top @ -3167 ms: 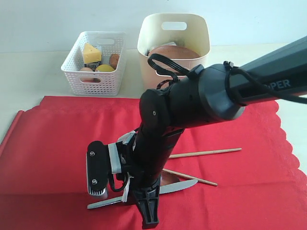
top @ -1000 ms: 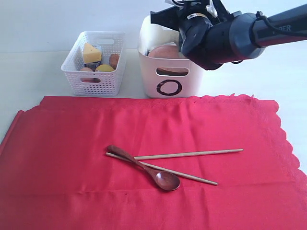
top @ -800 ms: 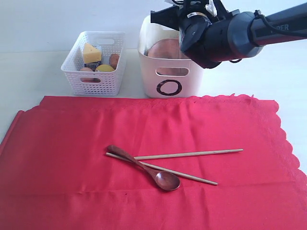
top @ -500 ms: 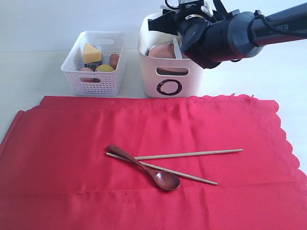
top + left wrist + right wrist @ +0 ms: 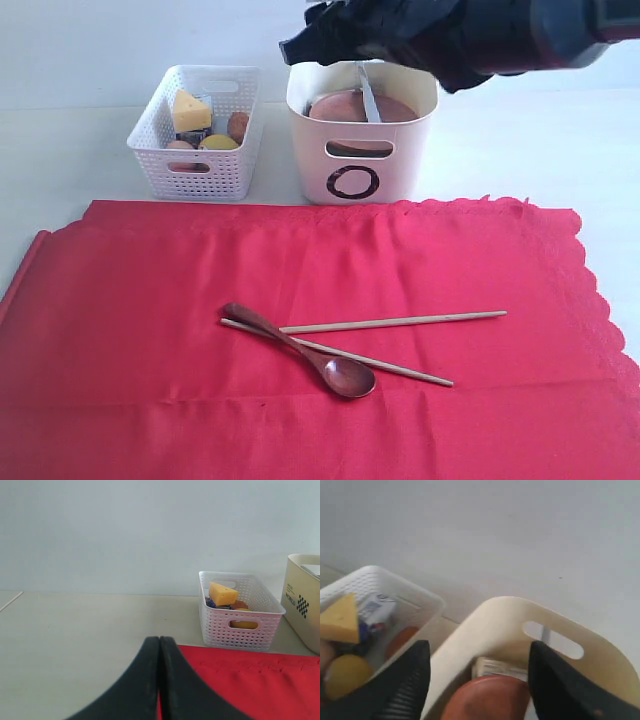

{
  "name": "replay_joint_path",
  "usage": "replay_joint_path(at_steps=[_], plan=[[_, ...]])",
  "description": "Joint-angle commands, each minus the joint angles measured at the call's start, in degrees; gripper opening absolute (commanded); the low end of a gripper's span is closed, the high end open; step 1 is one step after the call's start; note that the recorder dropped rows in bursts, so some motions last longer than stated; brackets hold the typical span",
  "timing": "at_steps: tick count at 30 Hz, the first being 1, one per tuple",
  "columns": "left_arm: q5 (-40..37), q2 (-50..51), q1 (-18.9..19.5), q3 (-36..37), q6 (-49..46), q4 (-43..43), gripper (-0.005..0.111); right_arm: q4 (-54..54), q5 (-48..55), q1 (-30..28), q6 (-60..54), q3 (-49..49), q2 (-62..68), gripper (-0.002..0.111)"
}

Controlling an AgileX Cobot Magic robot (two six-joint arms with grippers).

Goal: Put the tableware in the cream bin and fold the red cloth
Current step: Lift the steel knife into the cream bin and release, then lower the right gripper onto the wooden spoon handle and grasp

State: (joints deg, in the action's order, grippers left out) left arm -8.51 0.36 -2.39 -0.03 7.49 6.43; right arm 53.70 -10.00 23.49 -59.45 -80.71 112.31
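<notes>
- R end effector (image 5: 480, 650) hovering over cream bin (image 5: 362, 185), jaws apart, holding nothing;
- brown plate (image 5: 340, 105) & knife (image 5: 366, 92) sitting inside bin;
- spoon (image 5: 300, 352) & chopsticks (image 5: 392, 322) lying crossed on red cloth (image 5: 150, 300), spread on counter (image 5: 60, 170);
- L end effector (image 5: 159, 645) staying raised nr cloth edge, fingers pressed together, empty.

Top of the exterior view: the right arm (image 5: 500, 30) is blurred and cut by the edge; the cream bin (image 5: 405, 170) hides most of the plate (image 5: 340, 106) and knife (image 5: 366, 92); the red cloth (image 5: 300, 265) runs off the bottom
</notes>
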Motion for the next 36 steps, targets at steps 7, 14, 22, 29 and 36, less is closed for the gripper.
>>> replay_joint_path(at_steps=[7, 14, 22, 29, 36], plan=[[0.3, -0.4, 0.1, 0.0, 0.1, -0.1, 0.001, -4.6, 38.0, -0.2, -2.0, -0.2, -10.0, 0.056], [0.3, -0.4, 0.1, 0.0, 0.1, -0.1, 0.001, -8.2, 61.0, -0.2, -2.0, -0.2, -8.4, 0.056], [0.3, -0.4, 0.1, 0.0, 0.1, -0.1, 0.001, -16.4, 69.2, 7.5, -1.3, -0.2, 0.3, 0.056], [0.3, -0.4, 0.1, 0.0, 0.1, -0.1, 0.001, -32.3, 64.0, 12.7, 12.5, -0.2, 7.8, 0.056], [0.3, -0.4, 0.1, 0.0, 0.1, -0.1, 0.001, -34.8, 60.0, 12.7, 13.2, -0.2, 10.0, 0.056]])
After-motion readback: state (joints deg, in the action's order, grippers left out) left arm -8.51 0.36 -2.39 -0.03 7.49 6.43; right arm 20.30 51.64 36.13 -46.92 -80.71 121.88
